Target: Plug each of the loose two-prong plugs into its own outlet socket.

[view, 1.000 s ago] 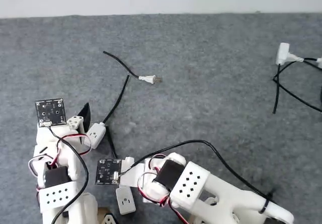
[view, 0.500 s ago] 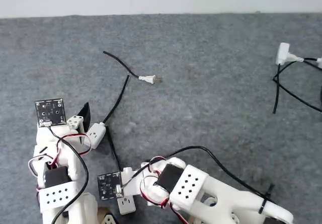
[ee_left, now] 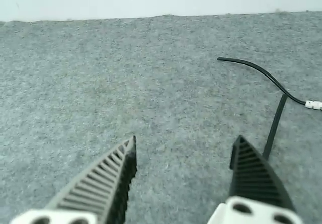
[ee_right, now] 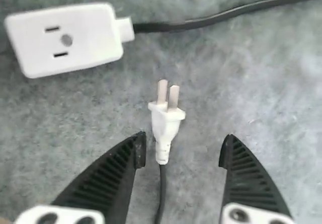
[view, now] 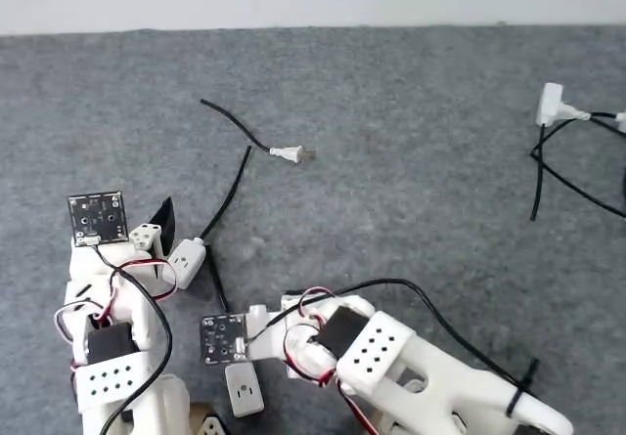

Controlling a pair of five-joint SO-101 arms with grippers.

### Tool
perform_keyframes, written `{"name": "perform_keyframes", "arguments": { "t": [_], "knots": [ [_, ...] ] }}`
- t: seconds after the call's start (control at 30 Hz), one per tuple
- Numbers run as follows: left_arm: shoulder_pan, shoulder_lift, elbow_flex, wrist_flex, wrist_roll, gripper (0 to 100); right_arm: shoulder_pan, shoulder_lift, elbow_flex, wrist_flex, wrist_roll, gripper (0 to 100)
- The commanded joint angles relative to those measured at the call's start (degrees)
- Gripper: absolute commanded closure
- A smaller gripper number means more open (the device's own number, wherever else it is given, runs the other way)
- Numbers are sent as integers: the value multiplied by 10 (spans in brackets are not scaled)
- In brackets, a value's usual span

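right tool (ee_right: 184,139) has its two black fingers apart, and a white two-prong plug (ee_right: 165,118) lies on the grey desk (ee_right: 261,83) between them, touched by neither finger. the prongs of the plug point away from the tool, toward a white outlet socket (ee_right: 65,31) that lies near, slots facing up, with a black cord (ee_right: 211,17) leaving its end. in the high view this arm sits at about 6 o'clock. left tool (ee_left: 186,153) has its fingers spread as well and holds nothing, low over bare desk; in the high view it is at about 8 o'clock. just beside it, at its 5 o'clock, lies a second socket (view: 186,259), whose cord runs toward 1 o'clock. a second plug (view: 287,153) lies at about 11 o'clock from the middle of the desk, prongs toward 3 o'clock, well apart from both arms. a far socket (view: 551,105) is at 2 o'clock, near the edge.
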Motion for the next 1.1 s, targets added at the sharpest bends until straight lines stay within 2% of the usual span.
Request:
{"name": "perform_keyframes", "arguments": {
  "t": [0.0, 0.53, 0.67, 0.87, 1.07],
  "knots": [
    [-2, 1, -6, -17, -7, 716, 7, 1, 17, -44, -15, 763],
    [-2, 1, -1, -16, -8, 716, 5, 2, 46, -72, -44, 764],
    [-2, -3, 1, -17, -9, 716, 3, 1, 53, -84, -83, 765],
    [-2, -3, 2, -18, -9, 716, -32, 1, 80, -112, -88, 865],
    [-2, -3, 1, -18, -9, 716, -31, 1, 80, -107, -86, 790]
  ]
}}
